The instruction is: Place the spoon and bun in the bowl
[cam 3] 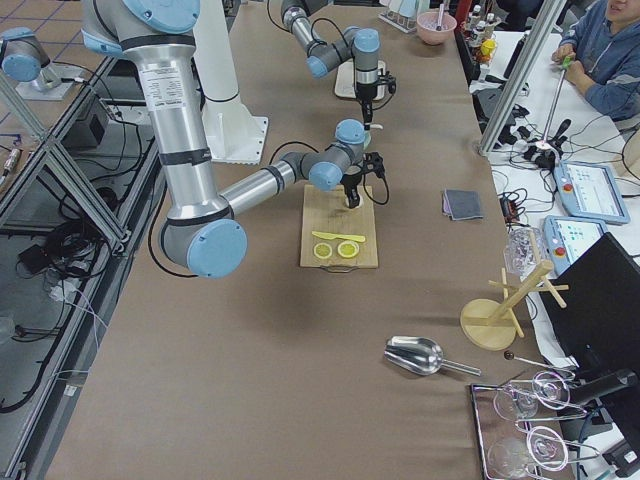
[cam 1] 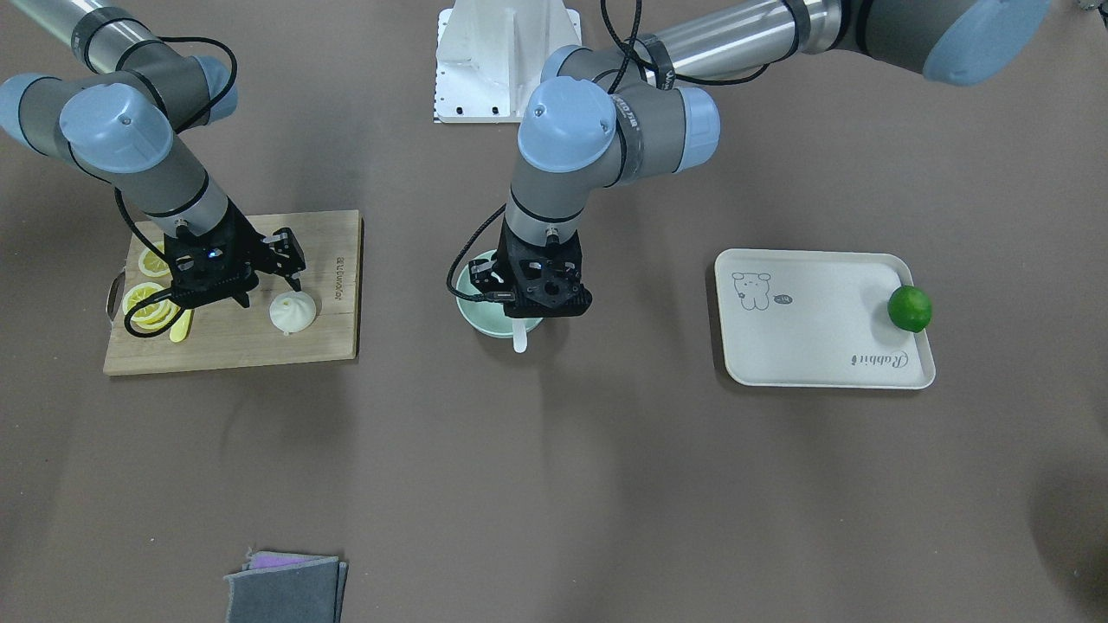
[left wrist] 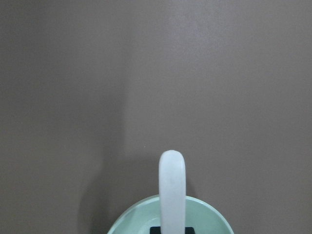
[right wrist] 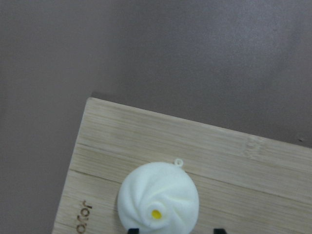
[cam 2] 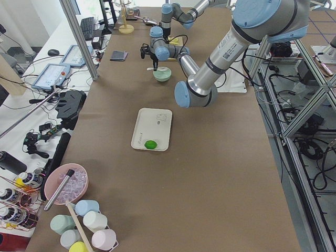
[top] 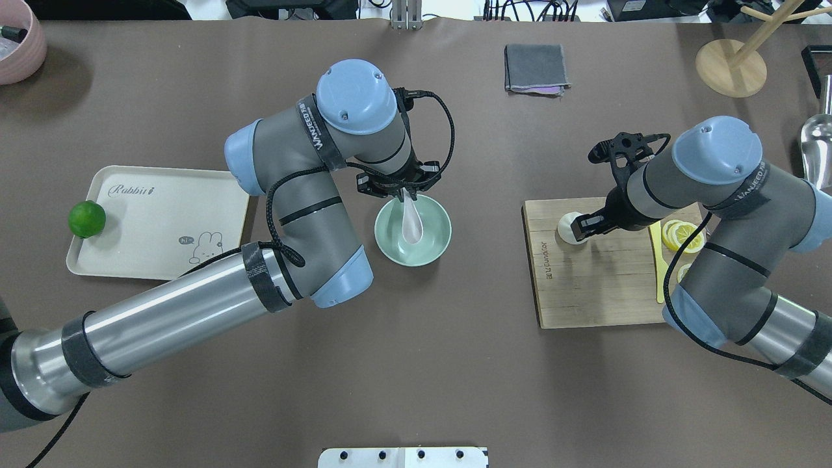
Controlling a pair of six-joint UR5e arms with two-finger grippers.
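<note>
The pale mint-green bowl [top: 432,244] stands mid-table. My left gripper [top: 402,190] hangs over its far rim, shut on the white spoon [top: 411,224]. The scoop slopes down inside the bowl. The handle end sticks out past the rim in the front view [cam 1: 519,337] and in the left wrist view [left wrist: 171,190]. The white pleated bun [top: 571,227] sits on the wooden cutting board [top: 598,286]. My right gripper [top: 585,224] is open just above it. In the right wrist view the bun [right wrist: 158,202] lies partly between the fingertips, nearer the left one.
Lemon slices [top: 682,235] and a yellow plastic knife [top: 658,266] lie on the board near the right arm. A cream tray [top: 156,221] with a green lime [top: 86,219] at its edge sits at the left. A grey cloth [top: 535,67] lies at the far side.
</note>
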